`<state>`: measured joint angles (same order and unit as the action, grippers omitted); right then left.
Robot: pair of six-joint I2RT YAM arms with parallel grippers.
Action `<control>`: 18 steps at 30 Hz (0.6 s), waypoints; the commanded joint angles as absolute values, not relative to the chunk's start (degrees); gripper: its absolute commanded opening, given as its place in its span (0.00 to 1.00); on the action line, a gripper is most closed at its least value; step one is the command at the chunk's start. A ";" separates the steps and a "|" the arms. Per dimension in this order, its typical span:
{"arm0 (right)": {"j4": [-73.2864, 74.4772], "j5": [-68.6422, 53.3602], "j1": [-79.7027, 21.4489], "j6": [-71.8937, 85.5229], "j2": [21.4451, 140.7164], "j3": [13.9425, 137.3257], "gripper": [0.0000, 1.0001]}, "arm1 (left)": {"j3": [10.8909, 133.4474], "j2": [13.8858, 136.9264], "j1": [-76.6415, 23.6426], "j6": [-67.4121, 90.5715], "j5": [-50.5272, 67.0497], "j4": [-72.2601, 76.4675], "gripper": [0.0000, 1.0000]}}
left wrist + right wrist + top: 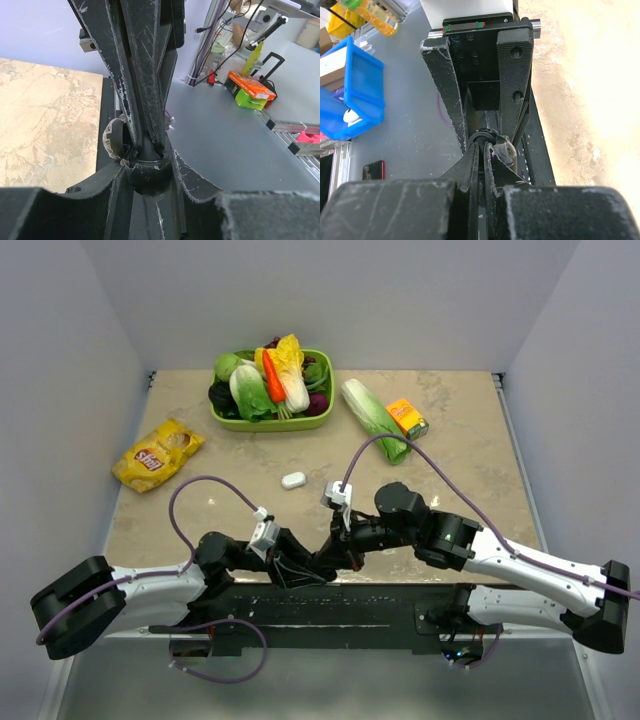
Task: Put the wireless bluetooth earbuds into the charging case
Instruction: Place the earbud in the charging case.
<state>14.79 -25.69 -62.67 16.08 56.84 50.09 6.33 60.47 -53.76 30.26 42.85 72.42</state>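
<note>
Lying apart from both claws, small white object; right claw (482, 146) closed; left claw (148, 162) pinching dark object (147, 182).

Bright, even, diffuse light; soft shadows; crisp overhead view; blurry foreground in both wrist views.

Walls: plain, pale panels (330, 300) close in the table on three sides.
Table: a beige, marbled top (470, 460), faintly glossy.
Beyond the table: a smooth grey surface (225, 145) runs alongside its edge.
Clutter: a blue bin (365, 95) stands on the grey; elsewhere on it lie an orange-and-green box (248, 90), aluminium rails (300, 127) and loose cables (220, 55).
Light: soft and even, from overhead, with only weak shadows.
</note>
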 commanded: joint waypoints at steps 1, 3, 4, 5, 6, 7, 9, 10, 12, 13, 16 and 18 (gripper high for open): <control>11.34 -23.64 -63.10 16.79 57.13 49.74 0.00 | 8.61 60.29 -54.40 27.60 42.01 87.01 0.00; 11.42 -23.20 -63.11 16.79 56.87 49.83 0.00 | 8.61 60.21 -54.40 27.51 41.75 86.92 0.00; 11.86 -23.12 -63.11 16.44 56.87 49.92 0.00 | 8.61 60.12 -54.40 27.51 41.75 86.92 0.00; 12.21 -23.12 -63.11 16.26 56.87 50.01 0.00 | 8.61 59.86 -54.40 27.42 41.66 86.84 0.00; 12.65 -22.94 -63.19 16.09 56.95 50.01 0.00 | 8.70 59.85 -54.40 27.33 41.57 86.57 0.00; 13.53 -22.50 -63.11 15.82 56.78 50.10 0.00 | 8.70 59.59 -54.40 27.16 41.40 85.88 0.00; 13.97 -20.93 -63.11 15.73 55.73 49.92 0.25 | 8.88 59.15 -54.40 26.72 41.22 85.26 0.00; 13.97 -20.40 -63.11 16.08 55.20 49.83 0.33 | 8.88 59.06 -54.40 26.54 41.05 85.08 0.00; 13.80 -18.99 -63.11 16.52 53.80 49.92 0.46 | 8.79 59.06 -54.40 26.19 40.87 84.46 0.00; 13.89 -18.55 -63.19 16.70 53.44 50.36 0.49 | 8.70 59.06 -54.40 26.10 40.61 84.38 0.00; 14.06 -16.97 -63.11 17.05 52.04 51.76 0.54 | 8.44 59.59 -54.40 26.19 40.17 84.72 0.00; 13.80 -13.56 -63.11 17.31 50.11 52.99 0.54 | 8.35 59.94 -54.40 26.28 39.73 84.73 0.00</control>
<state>14.76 -21.63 -63.48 17.17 53.01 50.11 6.35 60.36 -53.76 28.42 39.20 71.90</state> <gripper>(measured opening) 0.538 0.348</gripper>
